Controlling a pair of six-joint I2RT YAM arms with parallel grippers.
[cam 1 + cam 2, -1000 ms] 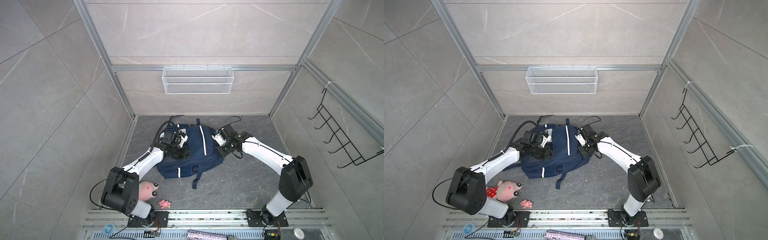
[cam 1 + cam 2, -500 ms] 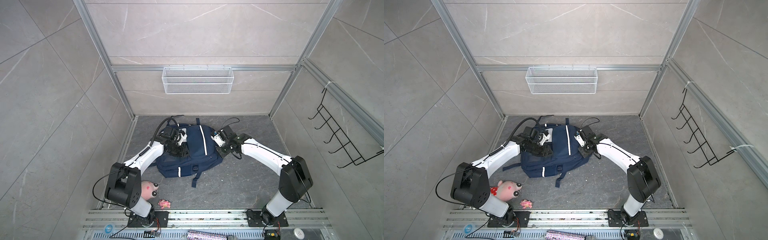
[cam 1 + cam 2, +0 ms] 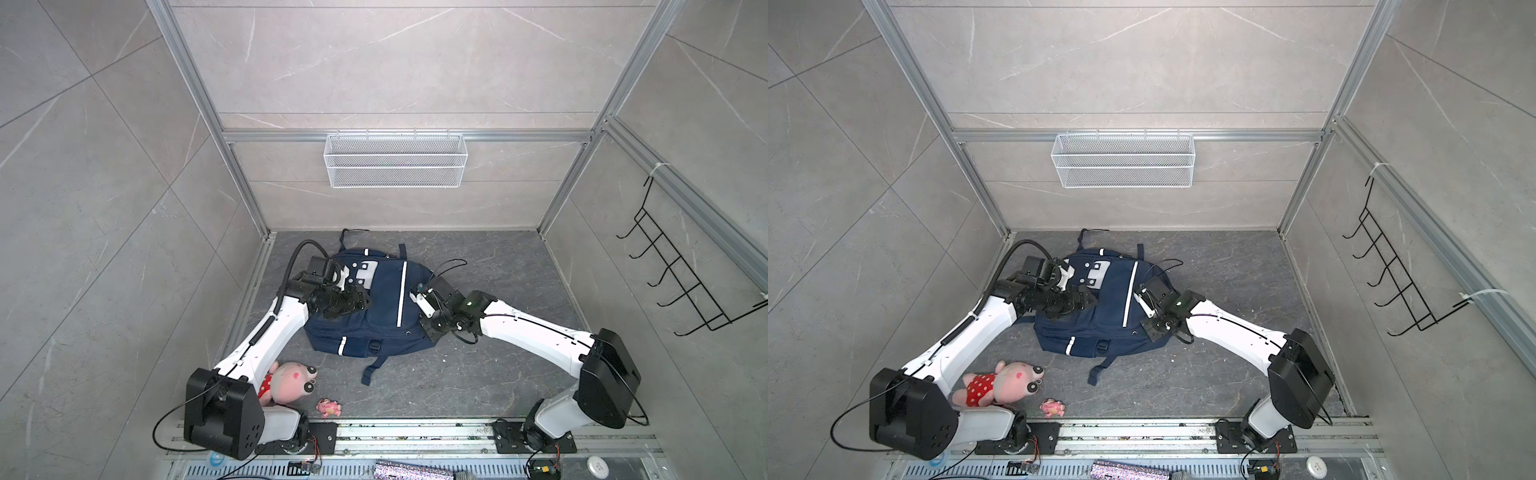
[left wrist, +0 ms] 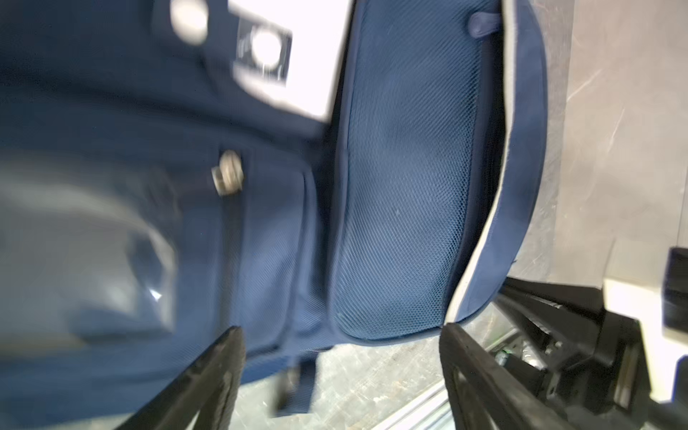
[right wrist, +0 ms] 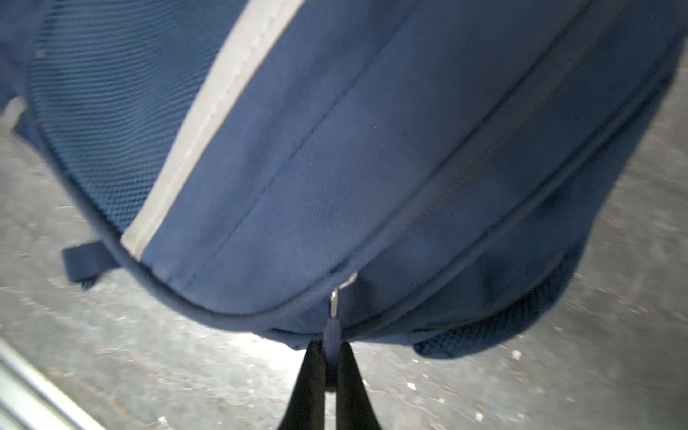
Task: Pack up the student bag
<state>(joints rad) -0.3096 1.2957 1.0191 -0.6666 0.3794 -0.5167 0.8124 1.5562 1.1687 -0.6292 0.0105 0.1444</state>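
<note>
My right end effector (image 5: 328,353) is pinched shut on the small navy zip pull (image 5: 331,329) of the large navy-blue fabric backpack (image 3: 386,307), which lies directly ahead of it. My left end effector (image 4: 340,331) is spread wide and empty, hovering over the backpack's front.

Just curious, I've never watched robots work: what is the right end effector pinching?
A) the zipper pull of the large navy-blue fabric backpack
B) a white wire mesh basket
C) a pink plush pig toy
A: the right wrist view shows the right end effector shut on the small navy zipper pull at the navy-blue fabric backpack edge.
</note>
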